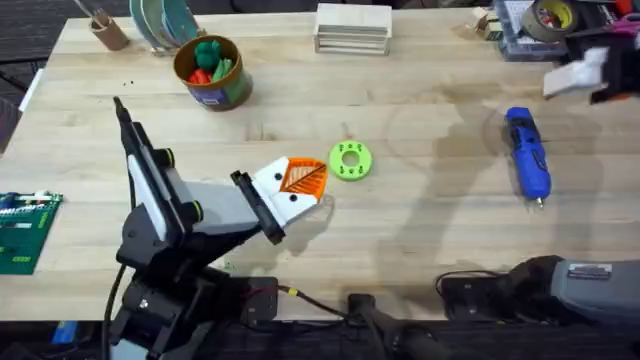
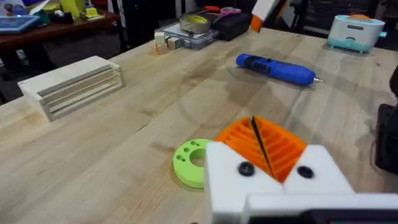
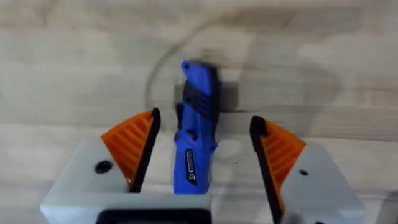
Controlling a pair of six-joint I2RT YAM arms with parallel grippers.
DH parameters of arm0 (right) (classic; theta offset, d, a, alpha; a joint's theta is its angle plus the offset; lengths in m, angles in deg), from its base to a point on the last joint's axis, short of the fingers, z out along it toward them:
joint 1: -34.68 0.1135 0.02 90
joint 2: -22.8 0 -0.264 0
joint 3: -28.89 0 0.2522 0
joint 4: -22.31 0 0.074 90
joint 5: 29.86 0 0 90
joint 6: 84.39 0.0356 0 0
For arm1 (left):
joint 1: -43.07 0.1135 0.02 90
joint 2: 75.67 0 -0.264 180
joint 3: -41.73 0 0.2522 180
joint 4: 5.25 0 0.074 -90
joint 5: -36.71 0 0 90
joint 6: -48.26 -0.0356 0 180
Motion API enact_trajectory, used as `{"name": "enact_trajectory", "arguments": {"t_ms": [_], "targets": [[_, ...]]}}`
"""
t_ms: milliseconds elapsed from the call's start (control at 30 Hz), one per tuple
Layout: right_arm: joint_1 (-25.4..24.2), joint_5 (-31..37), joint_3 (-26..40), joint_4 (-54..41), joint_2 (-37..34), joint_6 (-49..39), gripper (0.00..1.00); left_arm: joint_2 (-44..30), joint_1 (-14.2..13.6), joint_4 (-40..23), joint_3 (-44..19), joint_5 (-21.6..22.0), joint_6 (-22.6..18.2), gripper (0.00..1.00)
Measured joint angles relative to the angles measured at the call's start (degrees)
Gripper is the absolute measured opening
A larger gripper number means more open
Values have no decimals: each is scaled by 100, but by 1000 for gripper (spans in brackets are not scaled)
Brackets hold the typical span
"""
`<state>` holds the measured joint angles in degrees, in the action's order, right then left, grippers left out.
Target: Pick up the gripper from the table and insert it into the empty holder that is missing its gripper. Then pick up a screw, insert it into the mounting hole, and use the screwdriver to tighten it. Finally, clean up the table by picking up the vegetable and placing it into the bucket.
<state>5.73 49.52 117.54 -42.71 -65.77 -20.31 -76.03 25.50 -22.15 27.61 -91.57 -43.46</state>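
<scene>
- The blue screwdriver (image 1: 527,155) lies flat on the wooden table (image 1: 420,240), right of centre, its thin metal tip pointing toward the robot's side.
- In the right wrist view the right tool (image 3: 204,149) hangs over the screwdriver (image 3: 196,124) with its jaws spread wide, one orange ribbed pad (image 3: 134,146) on each side of the blue body; whether either pad touches it cannot be told.
- In the overhead view the right tool (image 1: 580,75) shows as a blurred white shape at the far right, beyond the screwdriver.
- The left tool (image 1: 300,180) sits low near the table's middle, its white fingers brought together so the orange pads meet along a thin dark line, with nothing seen between them.
- A lime-green ring disc (image 1: 350,160) rests on the table just beside the left tool's tip; the left wrist view shows the disc (image 2: 191,163) close to the white finger (image 2: 249,180).
- The bucket (image 1: 212,72) stands well apart at the far left, with green and red toy pieces inside.
- A stack of pale wooden slats (image 1: 352,28) sits at the far edge, and a green circuit board (image 1: 22,230) lies at the near left edge.
</scene>
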Motion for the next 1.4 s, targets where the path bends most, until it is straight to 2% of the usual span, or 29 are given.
{"name": "enact_trajectory", "arguments": {"t_ms": [233,500,1033,1400], "targets": [[0,2,-2,-184,-865,-412,940,0,2,0,0,0,0,7],[32,3,-2,-116,-1439,-484,941,0,0,0,0,0,0,7],[151,0,-12,-81,-1723,-626,940,0,0,0,0,0,0,7],[153,72,-333,328,-1674,-624,939,0,0,0,0,0,0,7]]}}
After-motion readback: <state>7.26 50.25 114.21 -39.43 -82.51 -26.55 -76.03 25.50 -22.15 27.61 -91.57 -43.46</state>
